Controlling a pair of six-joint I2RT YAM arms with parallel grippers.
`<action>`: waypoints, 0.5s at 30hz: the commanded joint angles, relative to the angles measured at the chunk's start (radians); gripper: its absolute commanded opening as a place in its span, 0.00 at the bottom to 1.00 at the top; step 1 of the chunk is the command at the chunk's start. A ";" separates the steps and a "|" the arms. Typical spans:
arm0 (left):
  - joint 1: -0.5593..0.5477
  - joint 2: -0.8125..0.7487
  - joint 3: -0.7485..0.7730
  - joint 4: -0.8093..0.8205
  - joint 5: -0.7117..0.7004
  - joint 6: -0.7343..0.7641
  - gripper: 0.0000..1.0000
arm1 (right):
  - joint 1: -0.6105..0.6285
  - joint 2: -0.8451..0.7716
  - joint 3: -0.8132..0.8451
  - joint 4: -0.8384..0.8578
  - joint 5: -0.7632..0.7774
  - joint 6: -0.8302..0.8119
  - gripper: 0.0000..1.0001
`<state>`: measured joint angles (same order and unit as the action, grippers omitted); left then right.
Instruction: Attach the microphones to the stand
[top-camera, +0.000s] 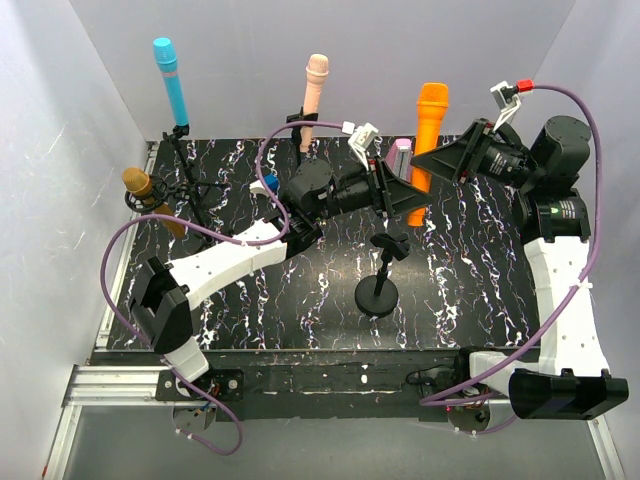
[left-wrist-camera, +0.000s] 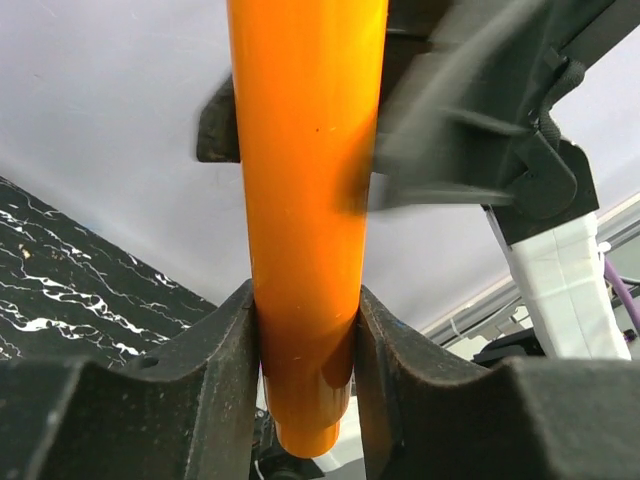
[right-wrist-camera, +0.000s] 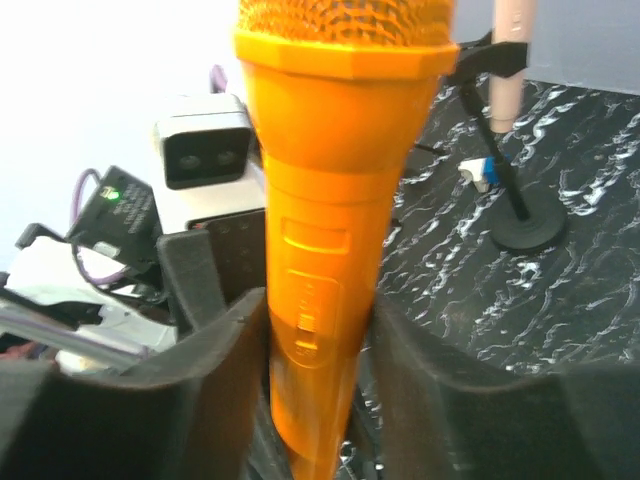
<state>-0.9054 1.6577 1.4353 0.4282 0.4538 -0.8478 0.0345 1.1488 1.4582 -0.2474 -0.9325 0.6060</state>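
Note:
The orange microphone stands upright in the air at the back right, with both grippers on it. My right gripper is opening around its body, just under the mesh head. My left gripper is shut on its lower end, and the tail pokes out below the pads. An empty black stand with its clip is in the middle of the table. The sky-blue microphone, the pink-cream one and the gold one each sit in a stand.
A mauve block stands behind the left gripper. A small blue-and-white piece lies near the pink microphone's stand base. White walls close in the marbled black table on three sides.

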 joint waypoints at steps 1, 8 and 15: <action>-0.001 -0.022 0.005 0.014 0.033 0.009 0.00 | 0.002 -0.037 0.004 0.099 -0.117 0.000 0.74; 0.007 -0.200 -0.039 -0.150 -0.027 0.249 0.00 | -0.060 -0.050 0.031 0.129 -0.447 -0.196 0.85; 0.013 -0.364 -0.067 -0.388 -0.034 0.548 0.00 | -0.122 -0.081 -0.065 0.169 -0.678 -0.342 0.87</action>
<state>-0.8967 1.4132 1.3849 0.1795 0.4294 -0.5259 -0.0647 1.1004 1.4509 -0.1459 -1.3857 0.3958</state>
